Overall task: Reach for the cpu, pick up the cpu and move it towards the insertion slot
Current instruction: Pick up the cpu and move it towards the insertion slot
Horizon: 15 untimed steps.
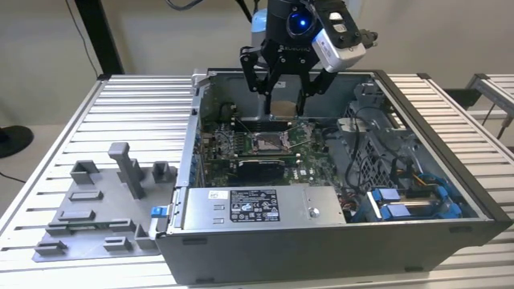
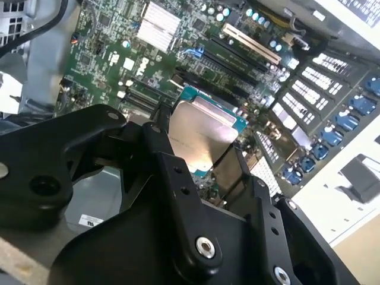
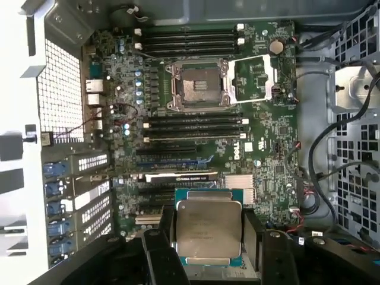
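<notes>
My gripper [image 1: 283, 107] hangs over the far side of the open computer case [image 1: 449, 180], shut on the cpu [image 1: 283, 108]. Both wrist views show the cpu [image 3: 208, 228] [image 2: 202, 133] as a thin silvery square with a teal-edged underside, clamped between two black fingers [image 3: 155, 252]. The insertion slot [image 1: 268, 142] lies on the green motherboard below the gripper and a little nearer the exterior camera. Its metal frame is open around a dark centre [image 3: 198, 86]. The cpu is in the air, well apart from the slot.
A grey plastic fixture tray [image 1: 96, 223] lies on the slatted table at the exterior view's left. Inside the case are a power supply [image 1: 257, 208], cables and a drive cage [image 1: 386, 150], and black memory slots [image 3: 193, 127] beside the slot.
</notes>
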Each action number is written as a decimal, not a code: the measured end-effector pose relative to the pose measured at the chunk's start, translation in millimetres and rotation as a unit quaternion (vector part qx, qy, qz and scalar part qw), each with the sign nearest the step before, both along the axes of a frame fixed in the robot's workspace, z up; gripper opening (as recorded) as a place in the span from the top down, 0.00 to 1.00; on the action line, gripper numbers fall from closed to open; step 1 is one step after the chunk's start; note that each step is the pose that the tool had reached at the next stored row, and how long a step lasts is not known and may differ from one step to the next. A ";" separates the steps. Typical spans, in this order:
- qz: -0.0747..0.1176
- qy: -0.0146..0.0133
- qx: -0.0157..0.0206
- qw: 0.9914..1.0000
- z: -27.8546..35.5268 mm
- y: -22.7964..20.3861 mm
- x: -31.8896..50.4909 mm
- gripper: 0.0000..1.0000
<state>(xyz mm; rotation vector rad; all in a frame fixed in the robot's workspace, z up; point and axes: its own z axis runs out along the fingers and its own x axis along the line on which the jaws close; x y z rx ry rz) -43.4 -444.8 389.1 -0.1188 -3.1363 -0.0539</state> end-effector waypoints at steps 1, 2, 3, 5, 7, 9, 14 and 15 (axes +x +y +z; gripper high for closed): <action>0.000 0.000 0.000 1.000 -0.1 3.2 0.0 1.00; 0.000 0.000 0.000 1.000 -0.2 6.5 0.0 1.00; 0.000 0.000 0.000 1.000 -0.1 9.4 0.0 1.00; 0.000 0.000 0.000 1.000 -0.3 16.2 0.0 1.00; 0.000 0.000 0.000 1.000 -0.5 23.7 0.0 1.00; 0.000 0.000 0.000 1.000 -0.7 31.4 0.0 1.00; 0.000 0.000 0.000 1.000 -1.6 51.5 0.3 1.00; 0.000 0.000 0.000 1.000 -1.8 54.8 0.5 1.00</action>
